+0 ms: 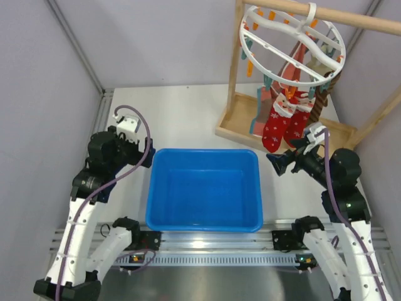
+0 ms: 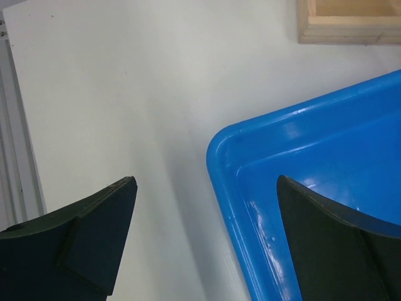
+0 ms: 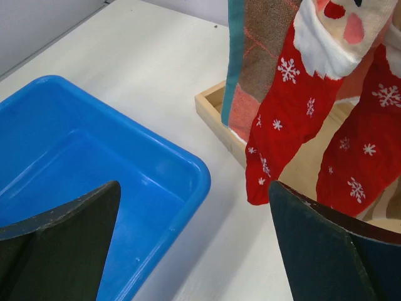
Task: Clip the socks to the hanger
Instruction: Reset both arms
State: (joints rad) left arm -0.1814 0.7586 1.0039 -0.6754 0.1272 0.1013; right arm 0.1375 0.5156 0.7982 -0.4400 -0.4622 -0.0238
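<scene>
Right gripper (image 3: 194, 185): you see its two dark fingers in the bottom corners, spread wide apart.
Red socks (image 3: 282, 119): two hang side by side at your upper right, dotted with white snowflakes, with a Santa face (image 3: 338, 28) at the top.
Pink sock (image 3: 257, 63): it hangs just left of the red pair, teal along its edge, and is partly covered by the nearer one.
Wooden base (image 3: 213, 103): a low frame on the table, behind the sock toes.
Blue bin (image 3: 188, 166): on your left, its rounded corner near the wooden base but apart from it.
Table (image 3: 138, 69): white.

The white tabletop (image 1: 182, 116) is matte and evenly lit. Pale grey wall panels (image 1: 156, 37) enclose it at the back and both sides. Grey metal struts (image 1: 75, 44) run along the panel joints. A slotted aluminium rail (image 1: 213, 241) borders the near edge.
</scene>
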